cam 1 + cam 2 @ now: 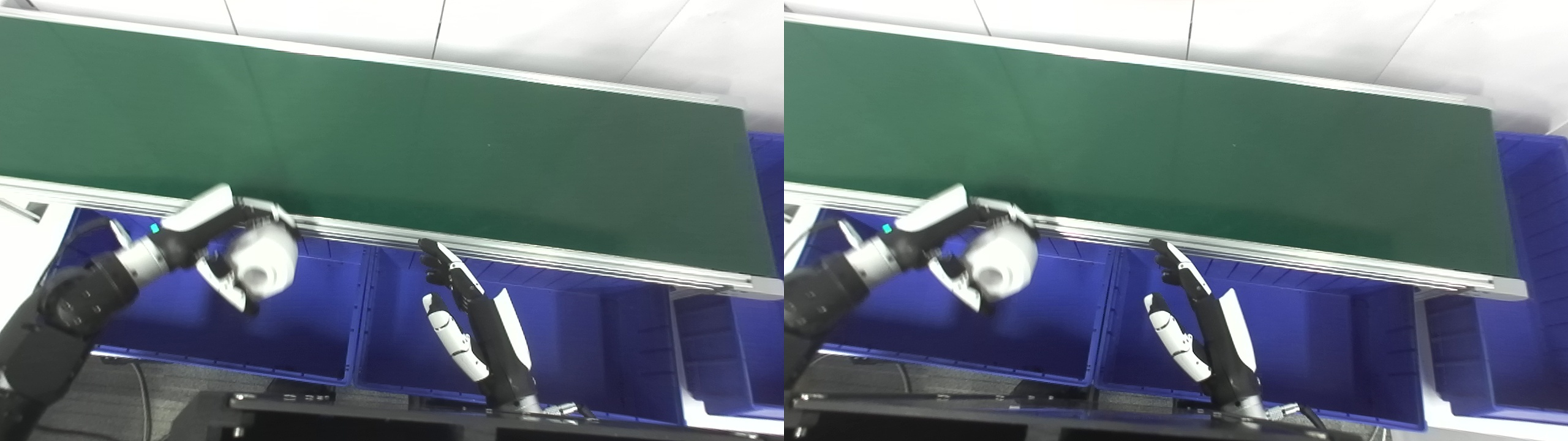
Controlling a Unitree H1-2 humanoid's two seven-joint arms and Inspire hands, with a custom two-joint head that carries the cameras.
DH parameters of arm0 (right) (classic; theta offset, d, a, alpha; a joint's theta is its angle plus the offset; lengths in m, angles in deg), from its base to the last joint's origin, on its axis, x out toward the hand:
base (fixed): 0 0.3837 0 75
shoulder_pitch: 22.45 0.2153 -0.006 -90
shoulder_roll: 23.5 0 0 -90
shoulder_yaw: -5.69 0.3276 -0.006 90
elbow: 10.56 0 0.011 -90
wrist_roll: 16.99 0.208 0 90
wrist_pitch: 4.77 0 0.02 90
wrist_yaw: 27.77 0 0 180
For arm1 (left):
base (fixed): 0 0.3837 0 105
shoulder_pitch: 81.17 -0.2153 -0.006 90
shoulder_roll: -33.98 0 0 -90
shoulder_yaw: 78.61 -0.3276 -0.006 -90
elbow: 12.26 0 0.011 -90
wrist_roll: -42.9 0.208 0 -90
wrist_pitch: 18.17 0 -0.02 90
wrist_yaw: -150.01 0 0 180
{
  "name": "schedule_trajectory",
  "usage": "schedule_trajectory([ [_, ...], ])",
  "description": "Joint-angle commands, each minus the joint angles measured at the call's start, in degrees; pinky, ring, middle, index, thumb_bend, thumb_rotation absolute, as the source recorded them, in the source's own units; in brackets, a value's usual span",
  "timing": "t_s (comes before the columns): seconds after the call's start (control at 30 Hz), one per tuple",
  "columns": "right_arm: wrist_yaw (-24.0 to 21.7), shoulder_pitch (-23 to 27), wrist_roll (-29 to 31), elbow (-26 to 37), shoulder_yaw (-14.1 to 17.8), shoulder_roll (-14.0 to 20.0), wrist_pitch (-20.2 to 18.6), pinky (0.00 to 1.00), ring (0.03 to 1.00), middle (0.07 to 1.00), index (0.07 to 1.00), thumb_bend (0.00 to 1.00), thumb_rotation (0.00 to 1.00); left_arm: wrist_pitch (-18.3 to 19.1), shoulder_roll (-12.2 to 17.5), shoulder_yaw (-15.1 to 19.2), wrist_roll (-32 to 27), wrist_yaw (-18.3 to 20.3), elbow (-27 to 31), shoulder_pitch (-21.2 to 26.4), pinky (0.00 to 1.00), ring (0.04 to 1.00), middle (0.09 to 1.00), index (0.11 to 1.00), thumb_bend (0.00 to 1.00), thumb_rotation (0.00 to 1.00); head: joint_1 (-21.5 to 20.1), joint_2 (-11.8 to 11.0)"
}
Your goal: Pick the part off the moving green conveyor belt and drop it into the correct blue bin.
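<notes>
White wall panels (551, 37) behind; green conveyor belt (392, 147) spanning the far side, bare. Along near edge, row of blue bins. Left hand (236, 257) clamped around white rounded part (264, 262), held above left bin (294, 331), just below belt's rail. Right hand (471, 318) upright over middle bin (569, 343), fingers (450, 269) spread apart, holding nothing. Third bin (729, 349) at right end.
</notes>
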Motion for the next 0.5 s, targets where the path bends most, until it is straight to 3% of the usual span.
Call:
schedule_trajectory([
  [0.0, -0.39, -0.42, 0.49, 1.64, -0.28, -0.65, 0.05, 0.82, 0.875, 0.902, 0.886, 0.33, 0.88, -1.7, 2.28, 0.21, -0.31, -3.89, 1.48, 0.99, 0.55, 0.612, 0.63, 0.592, 0.59, 0.19, -0.09, -0.15],
  [0.03, -0.39, -0.42, 0.43, 1.61, -0.28, -0.63, 0.14, 0.82, 0.875, 0.902, 0.886, 0.33, 0.88, -1.7, 2.61, -0.29, -0.85, -4.23, 1.57, 1.03, 0.58, 0.639, 0.656, 0.614, 0.61, 0.23, -0.05, -0.01],
  [0.1, -0.39, -0.48, 0.39, 1.62, -0.26, -0.65, 0.24, 0.82, 0.876, 0.901, 0.885, 0.33, 0.89, -1.7, 3.23, -0.97, -2.55, -3.9, 1.84, 1.08, 0.79, 0.833, 0.844, 0.766, 0.68, 0.47, -0.26, 0.0],
  [0.27, -0.43, -0.65, 0.24, 1.83, -0.18, -0.66, 0.1, 0.82, 0.874, 0.9, 0.882, 0.33, 0.88, -1.71, 4.42, -2.75, -5.27, -3.1, 1.89, 1.53, 0.97, 0.95, 0.935, 0.85, 0.71, 0.57, -0.16, 0.25],
  [0.47, -0.52, -0.93, 0.03, 2.37, -0.26, -0.79, -0.37, 0.81, 0.873, 0.9, 0.882, 0.33, 0.86, -1.69, 4.73, -2.97, -6.42, -2.69, 2.72, 0.94, 0.98, 0.952, 0.939, 0.902, 0.72, 0.59, -0.21, 0.46],
])
